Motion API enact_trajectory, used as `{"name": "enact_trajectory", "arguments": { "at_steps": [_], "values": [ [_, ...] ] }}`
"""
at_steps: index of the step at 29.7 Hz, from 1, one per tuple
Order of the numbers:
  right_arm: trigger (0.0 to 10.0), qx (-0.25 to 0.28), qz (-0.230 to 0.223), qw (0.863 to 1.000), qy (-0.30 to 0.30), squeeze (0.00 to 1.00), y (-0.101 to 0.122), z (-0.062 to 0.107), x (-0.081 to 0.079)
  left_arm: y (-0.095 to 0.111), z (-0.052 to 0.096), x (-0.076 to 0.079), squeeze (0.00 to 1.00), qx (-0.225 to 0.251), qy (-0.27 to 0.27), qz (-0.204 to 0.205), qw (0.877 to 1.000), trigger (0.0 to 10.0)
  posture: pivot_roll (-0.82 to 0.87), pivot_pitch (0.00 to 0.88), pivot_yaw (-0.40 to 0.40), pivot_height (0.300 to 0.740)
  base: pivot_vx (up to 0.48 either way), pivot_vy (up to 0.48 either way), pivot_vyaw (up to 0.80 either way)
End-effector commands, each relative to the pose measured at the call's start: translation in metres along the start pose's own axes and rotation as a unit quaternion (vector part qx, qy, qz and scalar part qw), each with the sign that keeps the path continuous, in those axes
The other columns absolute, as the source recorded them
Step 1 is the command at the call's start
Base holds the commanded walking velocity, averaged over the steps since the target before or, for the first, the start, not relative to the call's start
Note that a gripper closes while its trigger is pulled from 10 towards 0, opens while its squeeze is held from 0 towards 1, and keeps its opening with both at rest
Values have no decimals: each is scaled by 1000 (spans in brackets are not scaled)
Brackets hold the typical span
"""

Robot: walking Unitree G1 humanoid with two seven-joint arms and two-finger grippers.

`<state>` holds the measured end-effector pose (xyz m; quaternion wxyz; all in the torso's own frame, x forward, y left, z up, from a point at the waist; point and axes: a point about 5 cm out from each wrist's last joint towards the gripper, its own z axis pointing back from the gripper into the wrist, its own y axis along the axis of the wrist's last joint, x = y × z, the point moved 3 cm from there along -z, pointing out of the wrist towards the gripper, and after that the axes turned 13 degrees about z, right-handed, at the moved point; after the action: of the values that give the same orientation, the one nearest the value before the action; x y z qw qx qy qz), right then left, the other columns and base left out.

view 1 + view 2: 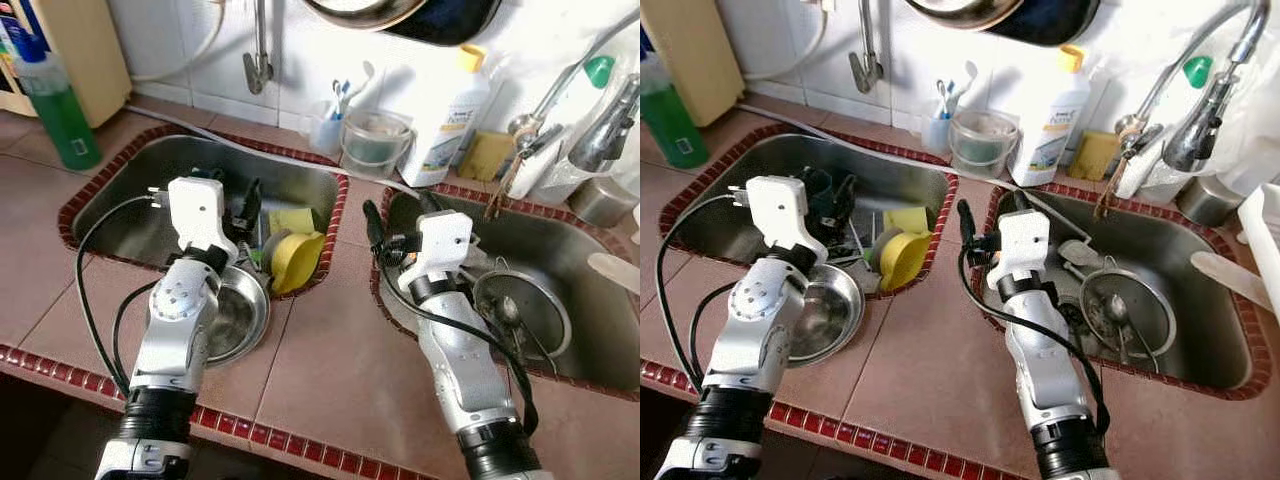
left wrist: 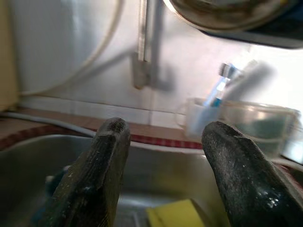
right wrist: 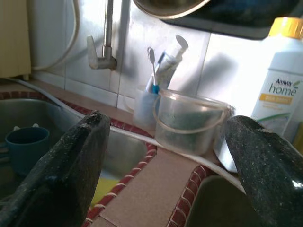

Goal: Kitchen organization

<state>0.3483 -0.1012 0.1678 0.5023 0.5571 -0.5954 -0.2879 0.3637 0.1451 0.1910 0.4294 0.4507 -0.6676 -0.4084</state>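
Approach step: the left gripper [image 1: 243,212] hangs over the left sink [image 1: 120,205], the right gripper [image 1: 400,215] over the right sink [image 1: 590,260], both jaws apart and empty. Next move calls for lowering onto one dish, likely the yellow cup [image 1: 297,262].

Two sinks [image 1: 120,195] [image 1: 590,290], two bottles [image 1: 55,105] [image 1: 450,115]

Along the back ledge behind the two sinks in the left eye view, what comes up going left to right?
Green bottle → wall tap → toothbrush cup → clear plastic tub → white detergent bottle with yellow cap → yellow sponge.
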Motion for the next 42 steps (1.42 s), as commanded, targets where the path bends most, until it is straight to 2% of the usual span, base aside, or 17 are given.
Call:
{"name": "enact_trajectory", "arguments": {
  "at_steps": [1, 9, 27, 42],
  "values": [
    [10000, 2, 7, 1000, -15, 0, -2, -1, 8, 4, 1, 3, 0, 10, -6, -1, 1000, 10000, -149, 25, -79, 740, 0, 0, 0],
    [10000, 5, 10, 1000, -20, 0, -4, -3, 8, 2, 2, 3, 0, 7, -7, -12, 1000, 10000, -151, 22, -82, 740, 0, 0, 0],
    [10000, 1, 12, 1000, -19, 0, -9, 0, 5, -3, 8, 11, 0, -2, -10, 3, 1000, 10000, -150, 40, -89, 740, 0, 0, 0],
    [10000, -3, 17, 1000, -19, 0, -12, 5, 10, -5, 9, 16, 0, -9, -11, 11, 1000, 10000, -162, 52, -100, 740, -16, 0, 0]
  ]
}}
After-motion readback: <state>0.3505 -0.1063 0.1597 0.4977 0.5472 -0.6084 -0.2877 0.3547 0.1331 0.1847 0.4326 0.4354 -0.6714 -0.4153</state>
